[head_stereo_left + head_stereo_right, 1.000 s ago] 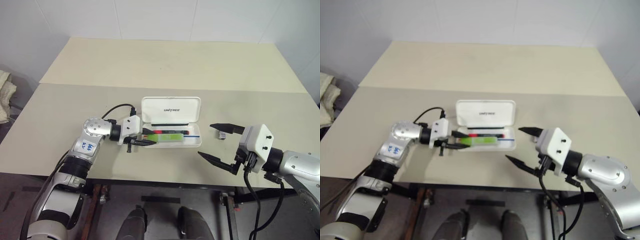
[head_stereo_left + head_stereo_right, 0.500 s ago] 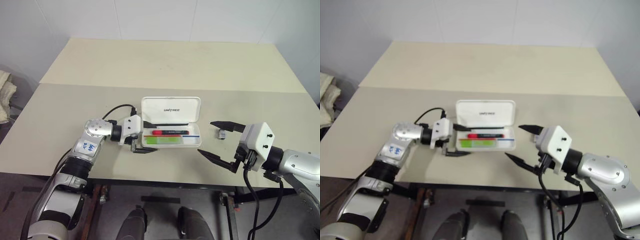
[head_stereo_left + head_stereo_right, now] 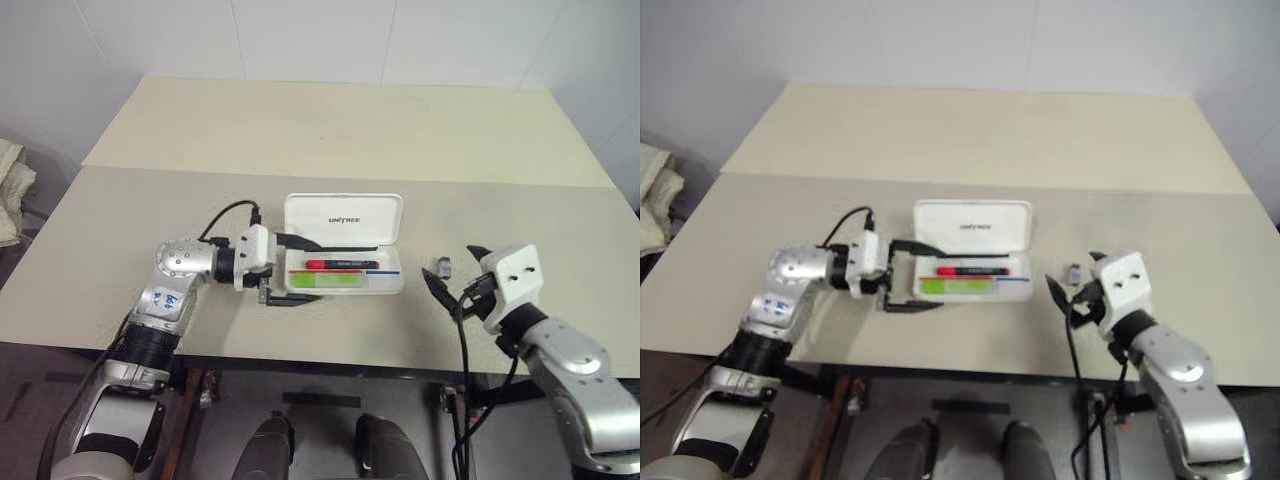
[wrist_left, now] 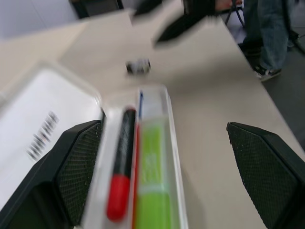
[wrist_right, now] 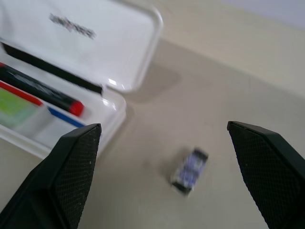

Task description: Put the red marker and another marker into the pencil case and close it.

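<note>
The left gripper [image 3: 291, 270] hangs at the left end of the pencil case [image 3: 343, 250], its two black fingers spread wide and holding nothing; one finger reaches over the edge of the raised lid, the other lies just off the case's front corner above the table [image 3: 120, 260]. The case stands open directly ahead of this gripper, lid tilted up and back with dark lettering showing. Inside the tray, the red marker [image 3: 341, 264] lies lengthwise on the lid side, and another marker [image 3: 330, 281], light green, lies beside it on the near side; both sit just past the left gripper's fingertips. The right gripper [image 3: 455, 270] hovers off the case's right end, clear of it, its fingers also spread apart and empty. A small dark clip-like object [image 3: 442, 266] rests on the table between those fingers' tips, close to the right gripper and untouched by it.
</note>
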`<action>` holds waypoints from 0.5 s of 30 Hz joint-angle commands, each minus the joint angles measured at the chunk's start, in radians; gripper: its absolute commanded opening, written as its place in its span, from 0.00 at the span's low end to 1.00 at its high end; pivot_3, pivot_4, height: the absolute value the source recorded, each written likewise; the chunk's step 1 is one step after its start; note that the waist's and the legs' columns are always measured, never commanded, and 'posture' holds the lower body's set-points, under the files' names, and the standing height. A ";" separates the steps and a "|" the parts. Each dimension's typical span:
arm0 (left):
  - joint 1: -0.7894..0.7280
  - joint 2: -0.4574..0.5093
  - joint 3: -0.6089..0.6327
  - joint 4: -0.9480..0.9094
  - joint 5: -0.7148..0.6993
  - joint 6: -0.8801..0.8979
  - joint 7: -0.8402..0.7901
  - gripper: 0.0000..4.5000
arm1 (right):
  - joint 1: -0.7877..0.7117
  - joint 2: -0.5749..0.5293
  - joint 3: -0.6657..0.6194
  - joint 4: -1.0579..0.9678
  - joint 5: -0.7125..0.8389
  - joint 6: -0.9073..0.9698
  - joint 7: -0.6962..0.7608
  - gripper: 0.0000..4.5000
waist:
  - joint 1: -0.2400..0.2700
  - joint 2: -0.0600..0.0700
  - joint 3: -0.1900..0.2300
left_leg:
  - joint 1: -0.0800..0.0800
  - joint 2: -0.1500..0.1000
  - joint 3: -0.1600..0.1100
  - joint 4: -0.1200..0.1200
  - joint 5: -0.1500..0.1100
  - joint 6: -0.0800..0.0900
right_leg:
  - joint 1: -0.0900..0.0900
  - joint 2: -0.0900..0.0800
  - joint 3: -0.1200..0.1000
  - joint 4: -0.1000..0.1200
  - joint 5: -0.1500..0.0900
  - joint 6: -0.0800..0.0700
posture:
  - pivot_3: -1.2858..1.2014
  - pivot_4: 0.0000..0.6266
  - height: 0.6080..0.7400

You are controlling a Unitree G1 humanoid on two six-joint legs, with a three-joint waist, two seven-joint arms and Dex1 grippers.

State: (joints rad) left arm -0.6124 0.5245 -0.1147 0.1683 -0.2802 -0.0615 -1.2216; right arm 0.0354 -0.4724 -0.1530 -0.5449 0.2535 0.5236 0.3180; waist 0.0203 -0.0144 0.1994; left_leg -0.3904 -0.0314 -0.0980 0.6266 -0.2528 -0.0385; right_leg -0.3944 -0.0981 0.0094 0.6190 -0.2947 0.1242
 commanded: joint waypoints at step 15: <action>0.011 0.049 0.057 -0.110 -0.025 0.071 0.050 1.00 | -0.200 0.200 -0.029 0.315 -0.034 -0.040 -0.152 1.00 | -0.024 0.000 0.000 | 0.001 0.000 0.000 -0.005 0.001 -0.001 | -0.002 0.001 0.001 0.002 -0.001 0.000 | 0.52 0.24 1.00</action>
State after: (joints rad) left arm -0.6074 0.5643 -0.0801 0.0984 -0.2889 0.0072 -1.1813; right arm -0.1540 -0.2713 -0.1800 -0.2213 0.2241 0.4990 0.1699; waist -0.0037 -0.0143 0.1996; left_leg -0.3891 -0.0313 -0.0982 0.6216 -0.2514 -0.0396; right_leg -0.3965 -0.0972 0.0104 0.6212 -0.2955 0.1240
